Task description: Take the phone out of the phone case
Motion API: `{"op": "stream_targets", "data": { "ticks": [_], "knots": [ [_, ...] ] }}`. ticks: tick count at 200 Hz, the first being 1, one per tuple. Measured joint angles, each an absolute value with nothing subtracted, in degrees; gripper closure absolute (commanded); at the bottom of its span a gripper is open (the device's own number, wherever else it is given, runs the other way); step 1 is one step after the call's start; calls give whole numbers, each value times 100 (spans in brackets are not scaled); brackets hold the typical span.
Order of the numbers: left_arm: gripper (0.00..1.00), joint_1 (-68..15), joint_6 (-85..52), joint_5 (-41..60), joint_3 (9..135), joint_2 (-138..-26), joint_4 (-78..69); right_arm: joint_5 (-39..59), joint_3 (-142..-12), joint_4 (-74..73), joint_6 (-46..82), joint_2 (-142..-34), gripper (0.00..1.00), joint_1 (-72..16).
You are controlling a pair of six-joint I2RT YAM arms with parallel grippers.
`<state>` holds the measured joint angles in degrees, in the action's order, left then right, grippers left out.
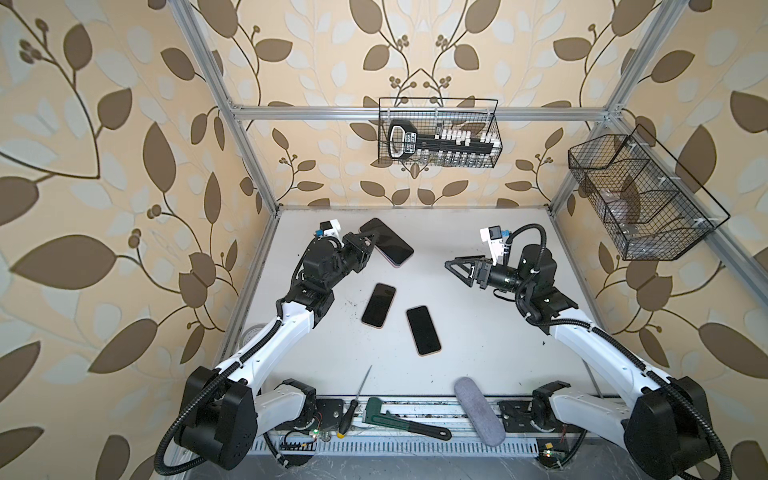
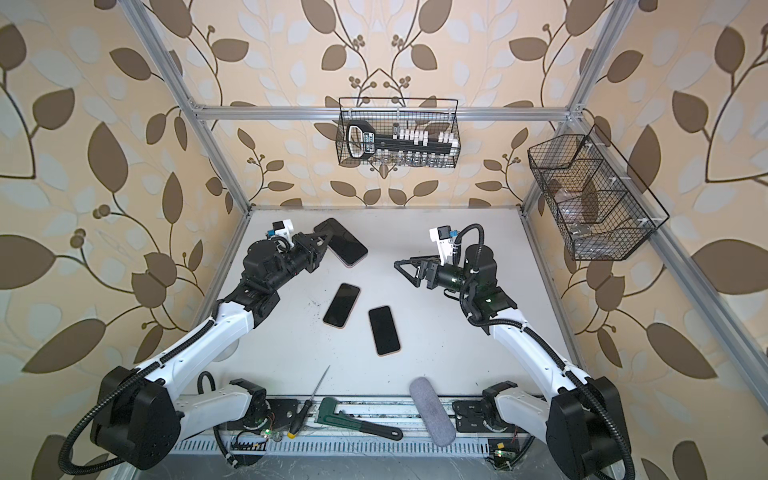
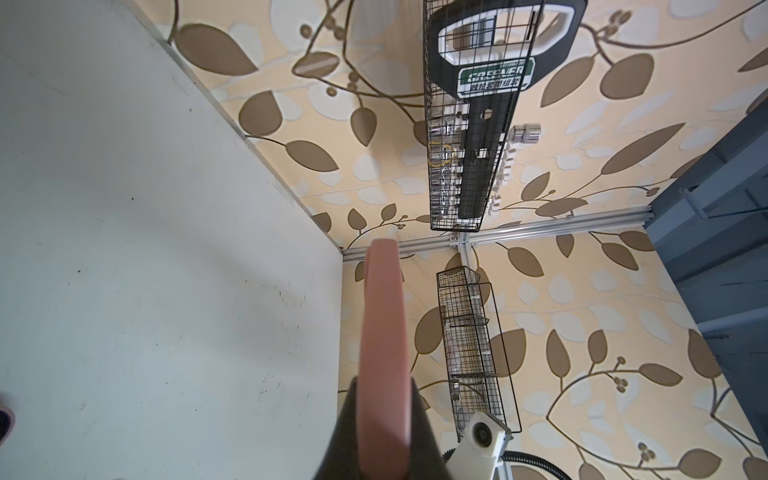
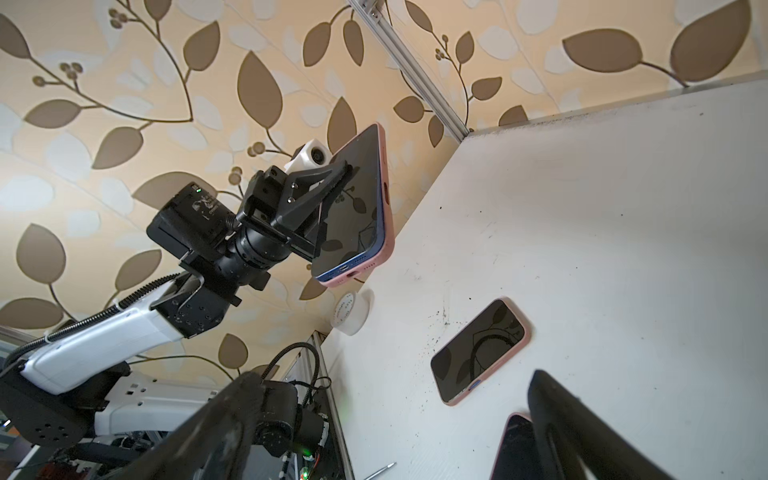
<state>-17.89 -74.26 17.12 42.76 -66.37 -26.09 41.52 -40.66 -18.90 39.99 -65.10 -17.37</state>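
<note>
1. Left gripper [image 1: 371,242]: clenched across the phone [image 1: 390,248] and its pink case [image 4: 390,232], holding both tilted above the table [image 1: 478,332].
2. Right gripper [image 1: 452,268]: released, empty, well apart from the phone.
3. Recommended: the right gripper pinches the case rim only and peels it away, while the left grip resists.

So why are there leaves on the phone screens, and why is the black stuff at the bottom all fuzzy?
In the right wrist view the held phone and the flat phone have shiny dark screens that mirror the leafy wallpaper; the right claw sits too near the lens, so it blurs. In the left wrist view the pink case looks soft too, close up.
</note>
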Motion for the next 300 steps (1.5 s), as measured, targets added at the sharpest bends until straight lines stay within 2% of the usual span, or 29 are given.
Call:
{"op": "stream_targets", "data": {
  "ticks": [71, 134, 300],
  "knots": [
    [100, -1964, -7957, 1584, 4062, -6694, -3433, 3529, -3494, -3374, 5203, -7052, 5, -2252],
    [100, -2261, -8077, 1581, 4014, -6842, -3811, 3422, -3496, -4434, 5725, -7732, 7, -2600],
    [100, -2484, -8221, 1540, 4012, -6995, -4147, 3452, -3645, -4967, 5811, -8005, 8, -2624]
  ]
}}
